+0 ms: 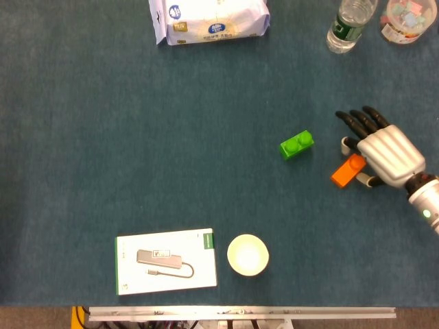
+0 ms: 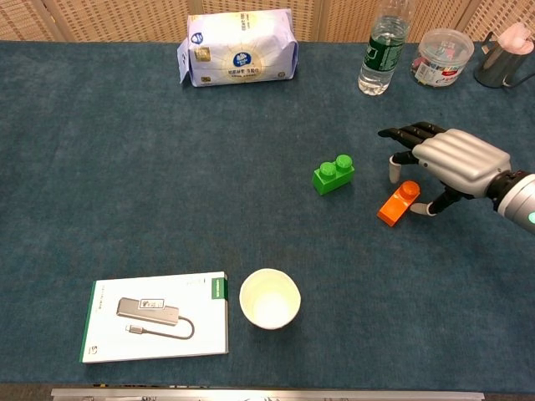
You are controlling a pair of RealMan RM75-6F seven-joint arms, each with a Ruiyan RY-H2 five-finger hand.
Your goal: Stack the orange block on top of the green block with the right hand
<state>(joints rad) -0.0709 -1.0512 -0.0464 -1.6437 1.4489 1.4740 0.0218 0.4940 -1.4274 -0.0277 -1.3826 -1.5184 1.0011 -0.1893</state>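
The orange block lies flat on the blue cloth, right of the green block. A gap of bare cloth separates the two. My right hand hovers over the orange block's right end with its fingers spread and pointing left. Its thumb sits on one side of the block and a finger on the other, and I cannot tell whether they touch it. Neither view shows my left hand.
A white tissue pack lies at the back. A water bottle and a plastic jar stand at the back right. A paper cup and a boxed adapter sit near the front edge.
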